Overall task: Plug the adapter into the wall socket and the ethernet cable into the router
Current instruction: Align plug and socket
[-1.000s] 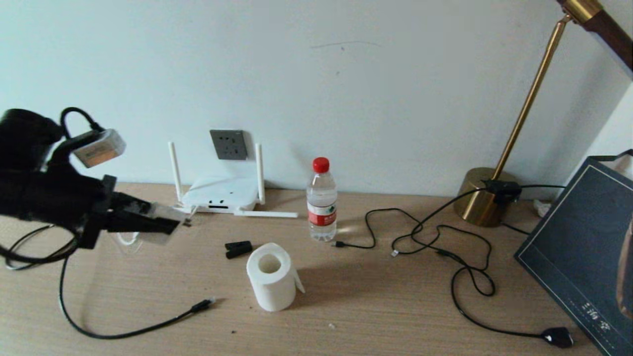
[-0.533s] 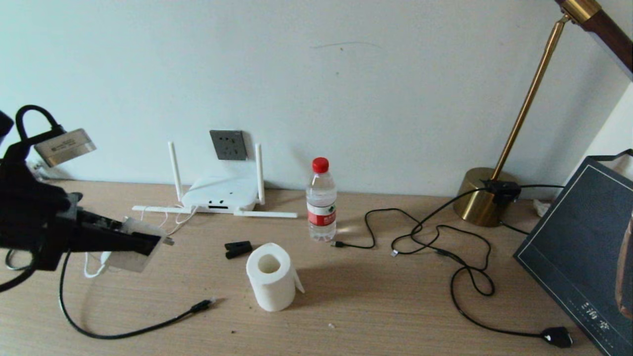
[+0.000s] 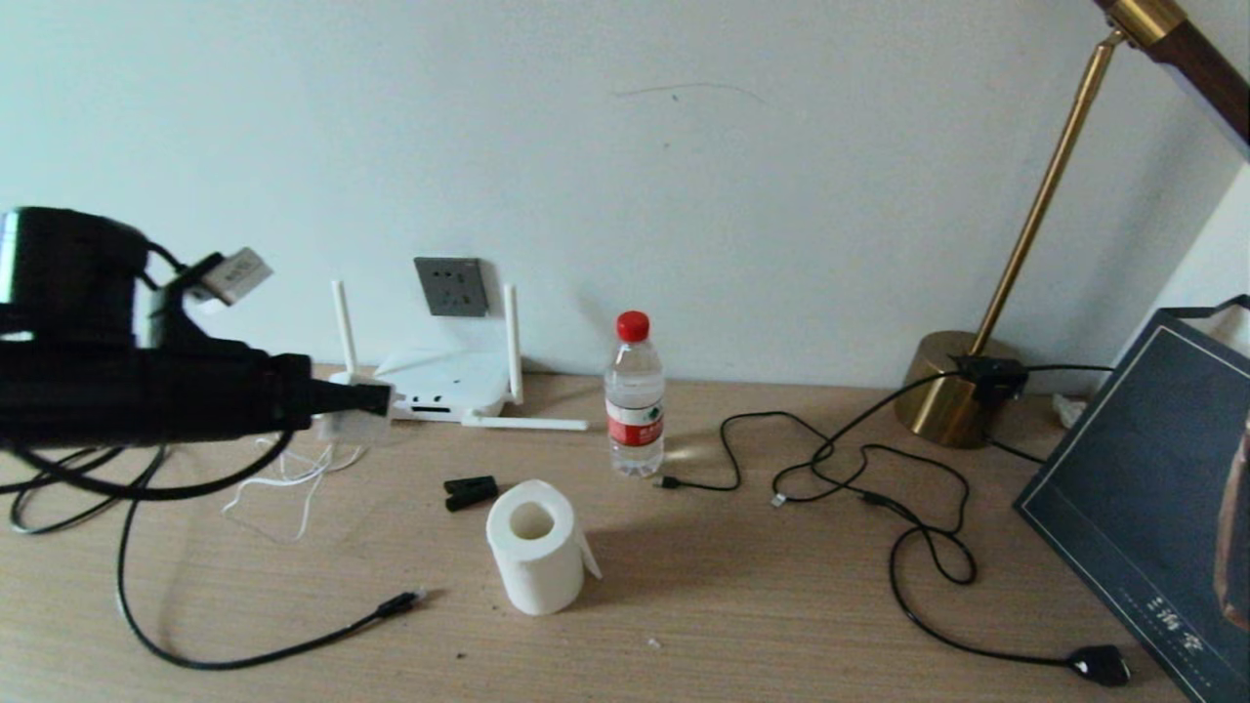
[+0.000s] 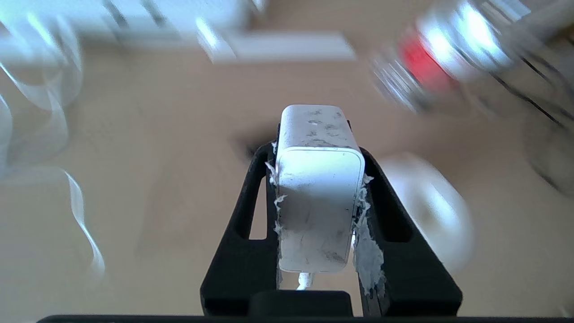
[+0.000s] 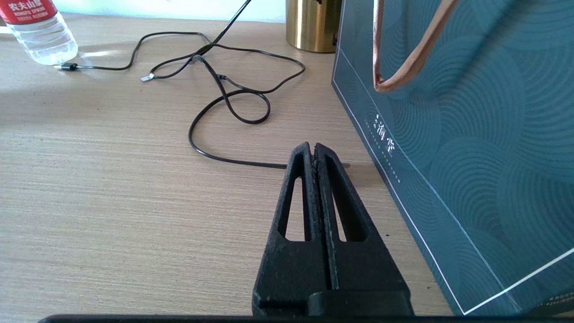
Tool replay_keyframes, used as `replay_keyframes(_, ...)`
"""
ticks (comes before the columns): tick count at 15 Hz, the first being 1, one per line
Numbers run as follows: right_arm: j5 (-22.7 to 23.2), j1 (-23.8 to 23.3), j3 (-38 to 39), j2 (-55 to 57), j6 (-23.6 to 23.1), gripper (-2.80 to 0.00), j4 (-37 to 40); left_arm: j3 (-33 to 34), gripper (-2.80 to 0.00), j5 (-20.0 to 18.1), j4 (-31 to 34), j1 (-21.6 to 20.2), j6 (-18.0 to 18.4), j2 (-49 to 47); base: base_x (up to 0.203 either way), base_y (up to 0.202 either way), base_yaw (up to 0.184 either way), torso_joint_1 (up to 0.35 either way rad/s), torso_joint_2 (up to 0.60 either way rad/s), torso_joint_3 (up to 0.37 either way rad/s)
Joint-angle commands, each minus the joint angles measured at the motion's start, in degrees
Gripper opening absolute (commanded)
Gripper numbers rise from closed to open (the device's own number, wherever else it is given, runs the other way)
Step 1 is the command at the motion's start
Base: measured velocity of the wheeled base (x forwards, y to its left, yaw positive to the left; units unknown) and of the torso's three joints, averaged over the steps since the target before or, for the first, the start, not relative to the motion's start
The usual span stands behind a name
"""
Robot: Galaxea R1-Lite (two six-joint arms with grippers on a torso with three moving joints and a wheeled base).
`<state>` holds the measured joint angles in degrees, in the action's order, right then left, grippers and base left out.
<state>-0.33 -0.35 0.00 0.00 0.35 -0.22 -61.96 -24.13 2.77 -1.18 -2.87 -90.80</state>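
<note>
Moved: since half a second ago I have the left gripper (image 3: 366, 398) shifted a little right; it now hangs just in front of the router's left side, the thin white cord (image 3: 283, 478) trailing under it.
Near desk: the ethernet cable (image 3: 244, 654) lies in a loop at the near left, its plug tip pointing right toward the tissue roll (image 3: 535, 547); nothing holds it.
Left grip: in the left wrist view the fingers (image 4: 385, 211) pinch the adapter (image 4: 316, 188) by its two flat sides, its long axis running straight out along the fingers (the prongs lead, I judge, though that face is hidden from me).
Right arm: parked at the near right beside the dark gift bag (image 5: 471, 134); the right gripper (image 5: 314, 150) has its fingers pressed together on nothing.
Router: the router (image 3: 439, 383) sits flat against the far wall, two antennas upright.
Key relation: the wall socket (image 3: 451, 285) is farther, higher and a little right of the adapter, on the wall between those antennas. The left arm is far nearer, and I judge the adapter must rise clear of the router before pushing in.
</note>
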Motion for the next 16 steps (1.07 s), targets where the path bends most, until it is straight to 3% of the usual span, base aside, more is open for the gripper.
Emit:
replay_keyframes(1,-0.02,0.00,0.00,0.00,0.00,-2.80,-0.04,6.03,-2.80,6.75,-32.97,2.05,-0.56,-12.03,0.000,0.000,0.000,0.000,0.00,0.000)
replay_keyframes(3,-0.02,0.00,0.00,0.00,0.00,-2.80,-0.04,6.98,-2.80,13.45,-53.22,3.22,-0.37,-23.55,0.000,0.000,0.000,0.000,0.00,0.000)
replay_keyframes(5,-0.02,0.00,0.00,0.00,0.00,-2.80,-0.04,3.99,-2.80,20.69,-66.04,4.41,0.58,-31.73,0.000,0.000,0.000,0.000,0.00,0.000)
replay_keyframes(10,-0.02,0.00,0.00,0.00,0.00,-2.80,-0.04,-12.01,-2.80,27.52,-75.88,6.03,2.47,-39.71,0.000,0.000,0.000,0.000,0.00,0.000)
replay_keyframes(12,-0.02,0.00,0.00,0.00,0.00,-2.80,-0.04,-11.63,-2.80,27.90,-79.90,6.27,3.34,-40.68,0.000,0.000,0.000,0.000,0.00,0.000)
replay_keyframes(16,-0.02,0.00,0.00,0.00,0.00,-2.80,-0.04,-9.42,-2.80,27.85,-81.66,6.78,3.66,-40.33,0.000,0.000,0.000,0.000,0.00,0.000)
